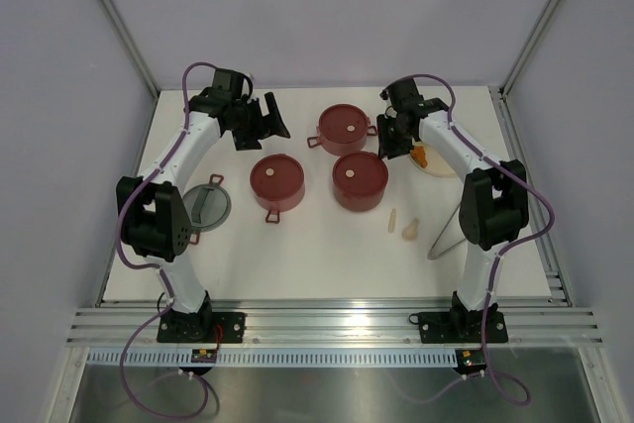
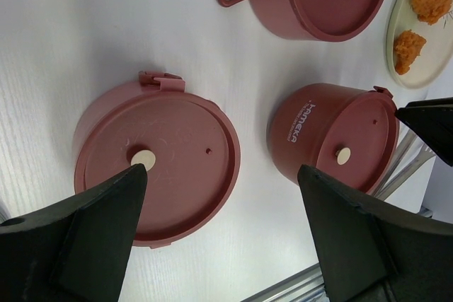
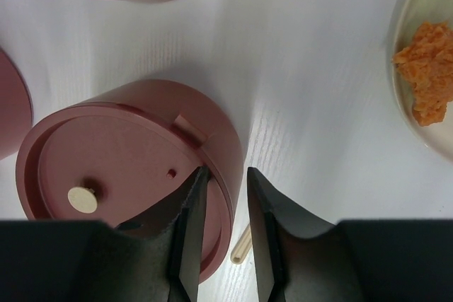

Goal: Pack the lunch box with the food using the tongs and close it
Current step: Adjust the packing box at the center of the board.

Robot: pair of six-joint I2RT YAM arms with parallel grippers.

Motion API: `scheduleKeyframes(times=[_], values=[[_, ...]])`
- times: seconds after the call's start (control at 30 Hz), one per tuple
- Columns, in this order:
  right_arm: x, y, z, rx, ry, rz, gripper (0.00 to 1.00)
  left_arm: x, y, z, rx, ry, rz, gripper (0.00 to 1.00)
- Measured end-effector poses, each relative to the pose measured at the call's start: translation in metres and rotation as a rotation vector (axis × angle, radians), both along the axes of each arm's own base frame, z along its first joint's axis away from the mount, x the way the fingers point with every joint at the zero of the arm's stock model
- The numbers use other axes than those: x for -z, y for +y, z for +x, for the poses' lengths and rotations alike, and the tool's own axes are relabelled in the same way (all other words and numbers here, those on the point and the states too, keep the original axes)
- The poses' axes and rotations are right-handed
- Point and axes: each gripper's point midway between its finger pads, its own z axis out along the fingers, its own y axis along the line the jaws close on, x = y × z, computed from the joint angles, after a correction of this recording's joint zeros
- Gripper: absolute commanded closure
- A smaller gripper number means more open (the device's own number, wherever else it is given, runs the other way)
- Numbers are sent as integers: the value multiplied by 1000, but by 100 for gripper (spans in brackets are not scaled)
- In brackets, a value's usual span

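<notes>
Three dark-red lunch box bowls stand lidded: one at the back (image 1: pixel 345 128), one on the left (image 1: pixel 277 181), one in the middle (image 1: pixel 360 180). My right gripper (image 1: pixel 394 146) is narrowed astride the middle bowl's (image 3: pixel 120 167) rim, one finger on the lid and the other outside the wall. My left gripper (image 1: pixel 263 121) hangs wide open and holds nothing (image 2: pixel 223 175), above the left bowl (image 2: pixel 159 167). Orange food (image 1: pixel 420 156) lies on the cream plate (image 1: pixel 443 169). Beige pieces (image 1: pixel 393 218) lie on the table. The silver tongs (image 1: pixel 446 235) rest beside the right arm.
The grey top lid (image 1: pixel 205 205) lies flat at the left, near the left arm. A beige tube piece (image 3: pixel 241 247) lies on the table right by the gripped bowl. Metal frame posts and pale walls close in the white table on three sides.
</notes>
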Motion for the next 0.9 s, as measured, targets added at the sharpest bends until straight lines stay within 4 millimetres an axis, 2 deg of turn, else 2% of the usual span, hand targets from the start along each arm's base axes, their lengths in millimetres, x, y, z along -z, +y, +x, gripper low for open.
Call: scheduleKeyframes(times=[0.6,0.9], values=[[-1,6,-8,-41,15,36,63,2,-3,-3,10,7,-4,8],[11,4,-14,-46,46,23,74,2,-4,-3,11,7,-4,8]])
